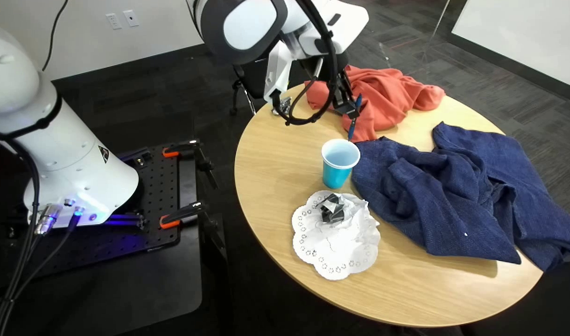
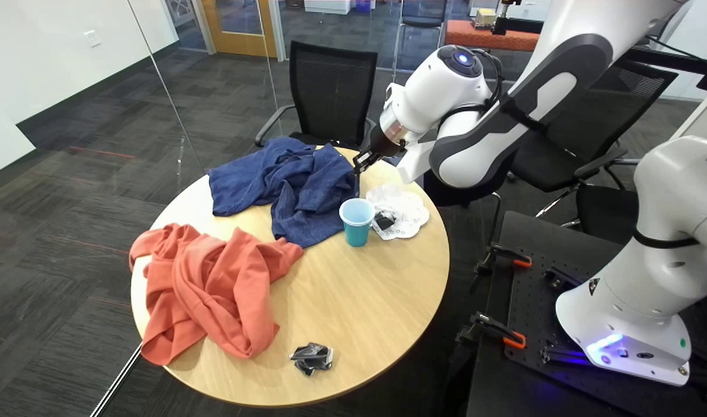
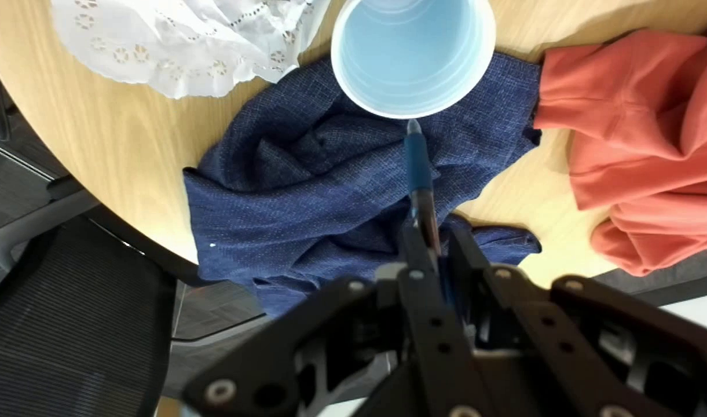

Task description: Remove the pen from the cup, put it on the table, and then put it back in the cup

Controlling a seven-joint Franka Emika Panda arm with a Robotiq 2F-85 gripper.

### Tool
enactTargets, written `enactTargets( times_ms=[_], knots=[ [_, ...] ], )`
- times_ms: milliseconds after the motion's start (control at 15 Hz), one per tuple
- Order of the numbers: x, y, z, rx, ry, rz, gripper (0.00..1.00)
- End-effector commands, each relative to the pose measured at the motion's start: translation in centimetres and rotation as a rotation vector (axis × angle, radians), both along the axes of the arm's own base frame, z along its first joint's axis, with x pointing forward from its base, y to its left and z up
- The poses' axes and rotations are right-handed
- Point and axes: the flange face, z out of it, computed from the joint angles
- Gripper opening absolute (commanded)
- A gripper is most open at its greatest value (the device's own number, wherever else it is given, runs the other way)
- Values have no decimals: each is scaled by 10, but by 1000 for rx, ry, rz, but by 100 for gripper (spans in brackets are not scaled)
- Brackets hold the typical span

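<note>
My pincer [image 3: 437,243] was closed on the pen [image 3: 418,159], tip down; returning it probably meant lowering centrally into the cup [image 1: 337,174], in from the desk's [image 1: 280,182] robot-side edge.

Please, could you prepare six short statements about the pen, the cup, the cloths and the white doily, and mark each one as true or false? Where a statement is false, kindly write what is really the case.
1. The claw holds the pen outside the cup. True.
2. The cup lies on its side. False: it stands upright on the table.
3. The white doily lies beside the cup. True.
4. The dark-blue cloth and the orange-red cloth both lie on the table. True.
5. The orange-red cloth covers the white doily. False: the two lie apart from each other.
6. The whole dark-blue cloth lies inside the table's edge. False: part of it reaches past the edge.
</note>
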Motion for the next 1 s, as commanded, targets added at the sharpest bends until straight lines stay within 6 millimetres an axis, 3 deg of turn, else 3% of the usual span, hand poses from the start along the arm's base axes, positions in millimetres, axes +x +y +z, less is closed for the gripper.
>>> enactTargets(
  times_ms=[0,533,933],
  knots=[
    [-11,21,11,14,12,89,4],
    [-18,83,18,-50,140,279,4],
    [-8,132,0,-116,392,304,4]
  ],
)
